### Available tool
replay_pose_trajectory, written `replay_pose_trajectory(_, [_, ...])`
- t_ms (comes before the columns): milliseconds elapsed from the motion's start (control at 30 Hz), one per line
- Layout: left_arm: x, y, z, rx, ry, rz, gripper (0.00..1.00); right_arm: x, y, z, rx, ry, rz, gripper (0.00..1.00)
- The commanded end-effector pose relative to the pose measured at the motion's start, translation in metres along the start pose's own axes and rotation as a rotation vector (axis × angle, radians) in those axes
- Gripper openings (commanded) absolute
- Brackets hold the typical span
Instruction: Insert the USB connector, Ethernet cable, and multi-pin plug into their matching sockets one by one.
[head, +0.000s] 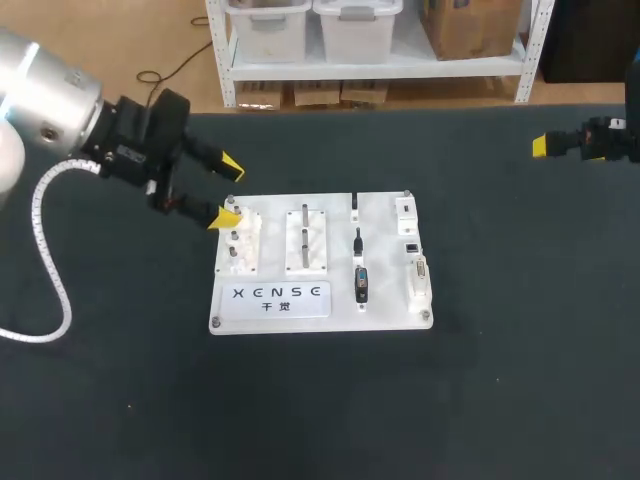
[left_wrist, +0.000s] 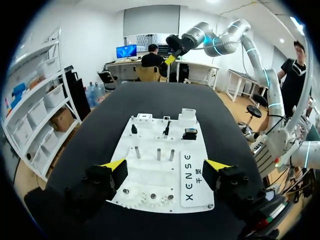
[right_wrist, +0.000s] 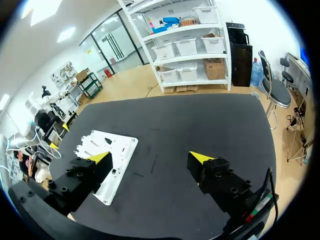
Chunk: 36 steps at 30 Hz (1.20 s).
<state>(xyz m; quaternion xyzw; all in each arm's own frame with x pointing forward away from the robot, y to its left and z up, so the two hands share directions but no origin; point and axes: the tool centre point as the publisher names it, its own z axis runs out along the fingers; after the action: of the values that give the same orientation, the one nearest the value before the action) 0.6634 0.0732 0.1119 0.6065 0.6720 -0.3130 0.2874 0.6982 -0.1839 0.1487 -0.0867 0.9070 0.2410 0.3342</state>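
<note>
**Q:** What is lying nearest on the black table mat (head: 320, 400)?

**A:** A flat white rectangular plastic board (head: 320, 318) is lying at mid-table. A printed white label strip (head: 280, 294) is running along its near edge.

**Q:** Where are the task's pieces sitting?

**A:** Three small black connector pieces (head: 361, 284) are resting on the board in a column right of its middle, one behind another. Which one is the USB, the Ethernet or the multi-pin part cannot be told at this size. The white sockets (head: 419, 278) are lining the board's right edge, just beside that column.

**Q:** What is the left gripper doing?

**A:** The left gripper (head: 225, 190) is hovering over the board's far left corner. Its fingers are spread wide and are grasping nothing. In the left wrist view, the board's end is showing between and ahead of the two yellow tips. Short grey upright metal pegs (left_wrist: 158, 153) are standing further along the board.

**Q:** And the right gripper?

**A:** The right gripper (right_wrist: 150, 157) is hanging over bare mat at the table's far right, well apart from the board. It is released, with its fingers wide apart and empty.
</note>
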Motion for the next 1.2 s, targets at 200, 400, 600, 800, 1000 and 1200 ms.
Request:
replay_pose_trajectory(200, [0.0027,-0.0074,0.0025,-0.05,0.009,-0.046,1.0,0.0,0.0003,-0.0003,0.002,0.0,0.0,1.0])
replay_pose_trajectory(400, [0.0004,-0.0077,0.0039,-0.072,0.02,-0.053,1.0,0.0,0.0003,-0.0003,0.002,0.0,0.0,1.0])
replay_pose_trajectory(600, [0.0009,-0.0046,0.0061,-0.095,0.094,-0.14,1.0,0.0,0.0003,-0.0003,0.002,0.0,0.0,1.0])
replay_pose_trajectory(800, [0.0009,-0.0046,0.0061,-0.095,0.094,-0.14,1.0,0.0,0.0003,-0.0003,0.002,0.0,0.0,1.0])
replay_pose_trajectory(1000, [0.0009,-0.0046,0.0061,-0.095,0.094,-0.14,1.0,0.0,0.0003,-0.0003,0.002,0.0,0.0,1.0])
replay_pose_trajectory(1200, [0.0009,-0.0046,0.0061,-0.095,0.094,-0.14,1.0,0.0,0.0003,-0.0003,0.002,0.0,0.0,1.0])
